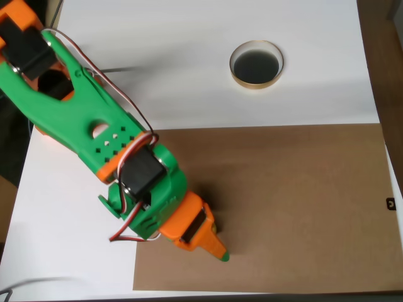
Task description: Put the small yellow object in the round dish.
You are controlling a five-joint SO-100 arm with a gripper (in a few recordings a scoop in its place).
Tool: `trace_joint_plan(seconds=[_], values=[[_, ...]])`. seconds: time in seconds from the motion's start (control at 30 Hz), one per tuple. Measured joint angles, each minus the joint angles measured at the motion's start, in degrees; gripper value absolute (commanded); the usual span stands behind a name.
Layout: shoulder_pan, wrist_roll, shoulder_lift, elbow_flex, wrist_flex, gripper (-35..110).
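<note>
Overhead, item by item:

Surface: white counter (189, 63), pale and evenly lit, partly covered by one brown board (302, 207) lying flat over the lower right of the picture. Dark strips of room at the left edge and the upper right corner, too dim to make out. One small black mark (391, 203) at the board's right edge (nature not legible).

Round dish (256, 64): one. Tan rim, dark inside, upright on the white counter near the top, well apart from the arm and just above the board's upper edge.

Small yellow object: mostly hidden under the gripper over the board, a yellow edge showing just beside the orange.

Arm (94, 119): one, green with orange parts, black servos and red-and-white wires, reaching from the upper left corner down toward the lower middle.

Gripper (220, 251): one, orange with green tip, pointing down and to the right over the board near its lower left corner. Fingers seen from above as one narrow wedge; they are partly spread, but whether anything sits between them cannot be told.
</note>
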Motion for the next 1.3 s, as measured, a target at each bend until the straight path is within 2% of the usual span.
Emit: trace_joint_plan(seconds=[0.4, 0.6, 1.1, 1.3], values=[[-3.43, 2.55, -2.29, -2.64, 1.85, 30], [-4.92, 3.34, -2.29, -2.64, 1.76, 20], [-4.66, 3.34, -2.29, 0.79, -2.11, 22], [-4.83, 3.34, -2.29, 0.97, -2.81, 14]])
